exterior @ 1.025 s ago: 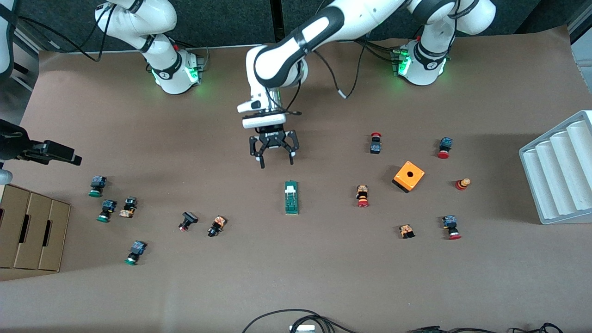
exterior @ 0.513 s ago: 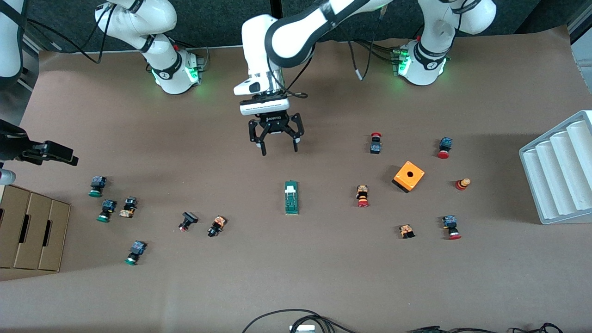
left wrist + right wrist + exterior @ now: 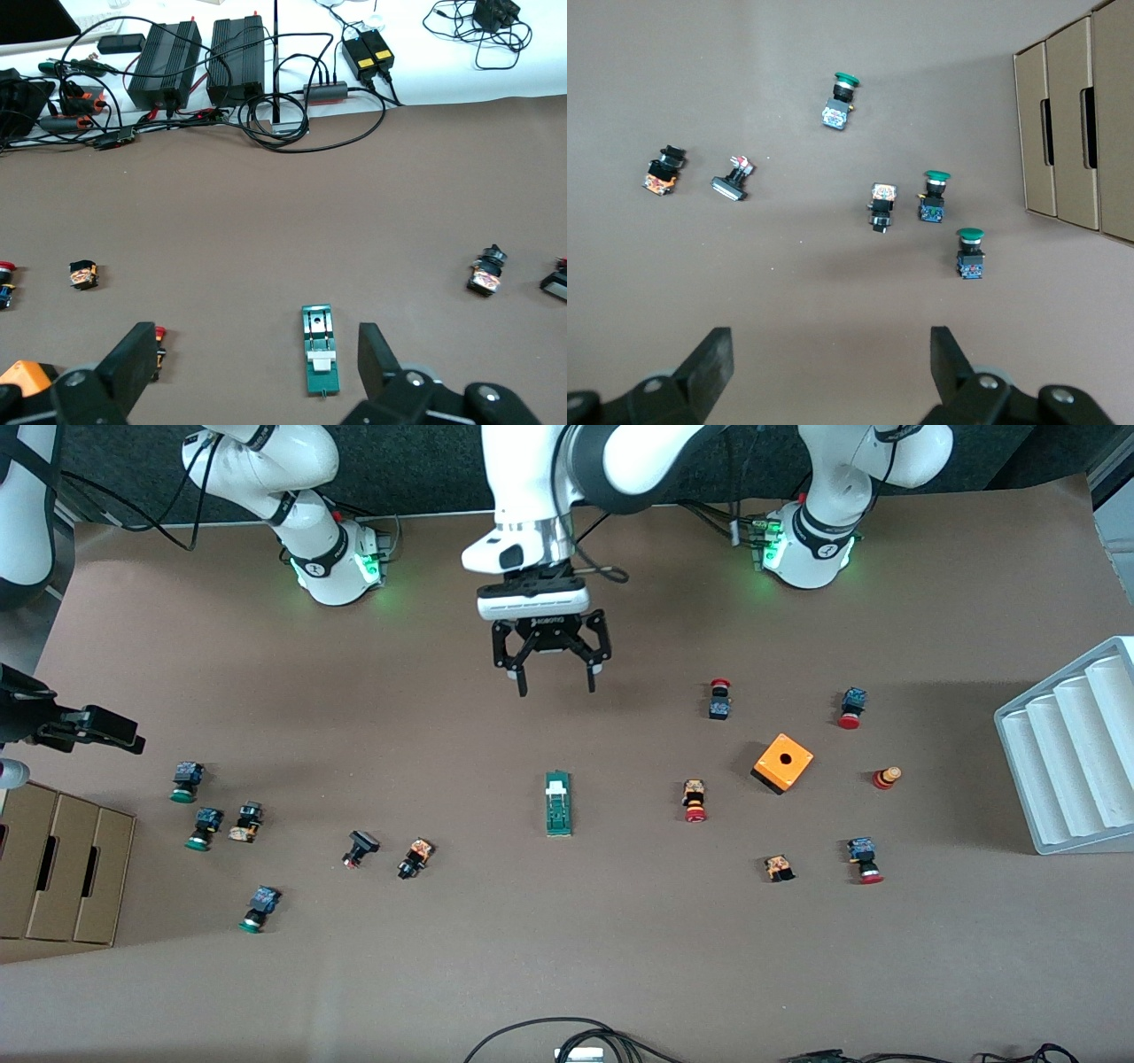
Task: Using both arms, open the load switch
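The load switch (image 3: 558, 803), a narrow dark green block with a white sliding piece, lies flat at mid-table. It also shows in the left wrist view, the load switch (image 3: 318, 347) lying close to one finger. My left gripper (image 3: 556, 689) hangs open and empty over bare table, between the switch and the arm bases. In its own view the left gripper (image 3: 255, 341) holds nothing. My right gripper (image 3: 120, 731) hovers at the right arm's end of the table, above green-capped push buttons (image 3: 932, 195). The right gripper (image 3: 830, 345) is open and empty.
Small push buttons are scattered on both sides of the switch. An orange cube (image 3: 783, 763) sits toward the left arm's end, with a white ribbed tray (image 3: 1072, 744) at that table edge. Cardboard boxes (image 3: 62, 864) stand at the right arm's end. Cables (image 3: 567, 1036) lie along the nearest edge.
My left gripper has drawn up and back toward the bases, away from the load switch, still open. The right gripper drifted slightly. The switch has not moved.
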